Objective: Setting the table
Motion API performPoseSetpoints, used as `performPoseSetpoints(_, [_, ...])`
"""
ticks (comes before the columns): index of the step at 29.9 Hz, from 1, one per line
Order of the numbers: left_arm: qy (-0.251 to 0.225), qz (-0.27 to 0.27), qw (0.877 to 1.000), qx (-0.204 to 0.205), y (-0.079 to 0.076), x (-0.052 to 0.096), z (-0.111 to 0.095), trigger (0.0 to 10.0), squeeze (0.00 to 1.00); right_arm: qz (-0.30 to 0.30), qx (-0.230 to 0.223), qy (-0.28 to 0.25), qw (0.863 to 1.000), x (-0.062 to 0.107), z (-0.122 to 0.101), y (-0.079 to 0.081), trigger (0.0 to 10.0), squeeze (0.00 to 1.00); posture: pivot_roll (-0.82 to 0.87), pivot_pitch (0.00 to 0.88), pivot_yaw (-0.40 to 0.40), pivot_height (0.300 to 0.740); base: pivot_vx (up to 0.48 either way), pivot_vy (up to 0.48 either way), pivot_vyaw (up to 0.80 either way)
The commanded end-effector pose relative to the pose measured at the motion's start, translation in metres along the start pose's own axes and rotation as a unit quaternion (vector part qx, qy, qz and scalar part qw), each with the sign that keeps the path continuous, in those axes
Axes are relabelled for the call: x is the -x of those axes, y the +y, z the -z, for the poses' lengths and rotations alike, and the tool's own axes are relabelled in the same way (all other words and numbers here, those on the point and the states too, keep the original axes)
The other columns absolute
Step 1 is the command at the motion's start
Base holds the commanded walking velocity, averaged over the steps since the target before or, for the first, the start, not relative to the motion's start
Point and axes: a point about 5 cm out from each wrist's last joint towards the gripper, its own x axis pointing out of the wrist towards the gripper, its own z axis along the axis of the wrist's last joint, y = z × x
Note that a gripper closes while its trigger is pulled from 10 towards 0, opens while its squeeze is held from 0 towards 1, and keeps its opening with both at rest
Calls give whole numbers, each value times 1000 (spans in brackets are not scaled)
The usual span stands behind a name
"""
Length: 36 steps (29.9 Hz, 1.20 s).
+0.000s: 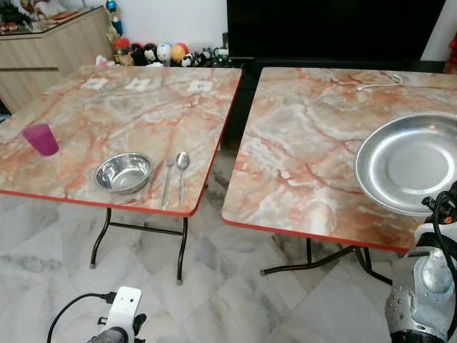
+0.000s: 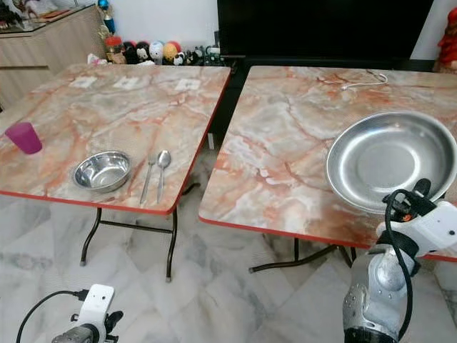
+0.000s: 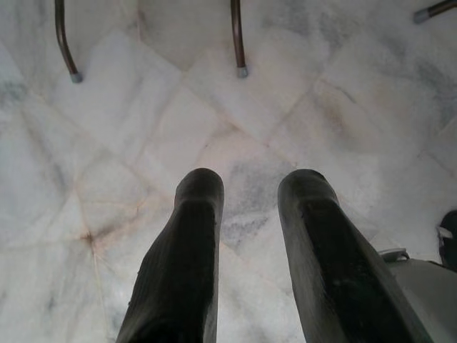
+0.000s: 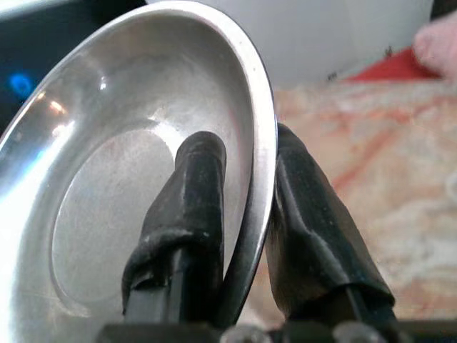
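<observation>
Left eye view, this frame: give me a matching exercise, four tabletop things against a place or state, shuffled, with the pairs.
Things:
1. steel plate
2. purple cup
3. small steel bowl
4. white cable

Places or states:
A. far side of the right table
B. just left of the fork and spoon
C. rim gripped by the right tool
D. left edge of the left table

Pairs: 1-C, 2-D, 3-B, 4-A

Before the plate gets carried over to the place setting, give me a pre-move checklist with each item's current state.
1. Right gripper clamped on the rim of the large round steel plate: ok.
2. Plate lifted clear of the right marble-patterned table: ok.
3. Left gripper open, over the floor: ok.
4. Small steel bowl, fork and spoon laid on the left marble-patterned table: ok.
5. Purple plastic cup upright: ok.
</observation>
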Motion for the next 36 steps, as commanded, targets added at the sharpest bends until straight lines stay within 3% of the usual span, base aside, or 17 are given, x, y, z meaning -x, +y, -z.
performPoseSetpoints(1, [4, 4, 1000, -16, 0, 1, 2, 10000, 0, -29, -1, 0, 1000, -1, -2, 12, 10000, 0, 5, 0, 36, 740, 0, -292, 0])
performPoseSetpoints(4, [6, 4, 1000, -19, -1, 1, 3, 10000, 0, -51, -7, 0, 999, 6, 2, 24, 10000, 0, 4, 0, 36, 740, 0, -456, 0])
performPoseSetpoints(11, [19, 6, 1000, -17, -4, 2, 9, 10000, 0, -53, -20, 23, 998, 12, 13, 34, 10000, 0, 4, 0, 33, 740, 0, -453, 0])
performPoseSetpoints(17, [18, 4, 1000, -11, -5, 2, 9, 10000, 0, -59, -22, 24, 998, 11, 14, 39, 10000, 0, 6, 0, 29, 740, 0, 0, 0])
performPoseSetpoints(24, [20, 5, 1000, -12, -5, 2, 10, 10000, 0, -21, -16, 4, 1000, 3, 7, 27, 10000, 0, 6, 0, 26, 740, 0, 0, 0])
performPoseSetpoints(26, [21, 5, 1000, -13, -5, 2, 11, 10000, 0, 37, -13, -1, 999, -3, 4, 9, 10000, 0, 6, 0, 27, 740, 0, 0, 0])
performPoseSetpoints(28, [22, 5, 1000, -13, -5, 2, 11, 10000, 0, 81, -23, 24, 996, -5, 9, -2, 10000, 0, 6, 0, 27, 740, 0, 0, 0])
performPoseSetpoints(34, [24, 5, 1000, -14, -5, 2, 12, 10000, 0, 91, -60, 60, 992, -3, 24, -4, 10000, 0, 13, 0, 18, 740, 0, 0, 0])
performPoseSetpoints(36, [29, 13, 999, -26, -6, 3, 15, 10000, 0, 120, -115, 97, 981, 1, 37, -3, 10000, 0, 22, 0, 16, 740, 0, 0, 0])
